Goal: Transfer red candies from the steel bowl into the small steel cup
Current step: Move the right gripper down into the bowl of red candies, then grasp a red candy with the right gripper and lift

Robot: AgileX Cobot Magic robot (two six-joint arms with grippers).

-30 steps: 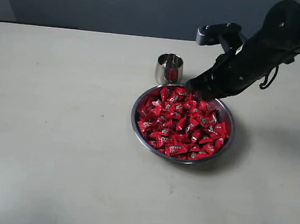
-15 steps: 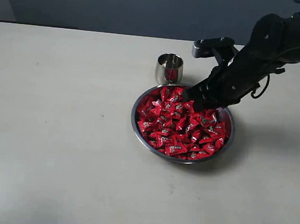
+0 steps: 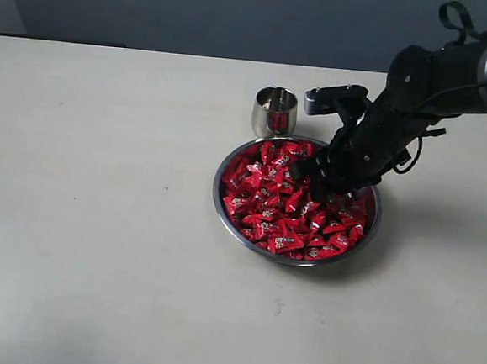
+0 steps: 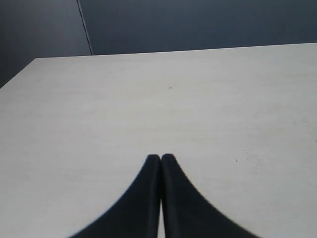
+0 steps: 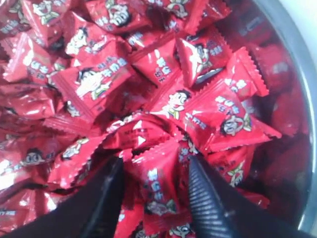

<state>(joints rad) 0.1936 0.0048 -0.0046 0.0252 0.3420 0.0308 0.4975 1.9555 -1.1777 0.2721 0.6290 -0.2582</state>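
The steel bowl point(image 3: 218, 190) sits at the table's middle, heaped with red candies point(image 3: 267, 202). Just behind it stands the small steel cup point(image 3: 274, 110), with red showing inside. My right gripper point(image 3: 315, 183) is lowered into the candies on the bowl's right side. In the right wrist view the right gripper point(image 5: 155, 163) is open, its two fingers pushed into the heap on either side of one red candy point(image 5: 158, 186), close to the bowl's wall point(image 5: 297, 99). My left gripper point(image 4: 161, 157) is shut and empty over bare table; the exterior view does not show it.
The pale table point(image 3: 97, 221) stretches wide to the left and front of the bowl. A dark wall runs along its far edge. The right arm point(image 3: 429, 78) reaches in from the right, above the bowl's back right rim.
My right gripper has dropped from the bowl's back rim down and inward into the candies. The bowl, the cup and the left gripper have not moved.
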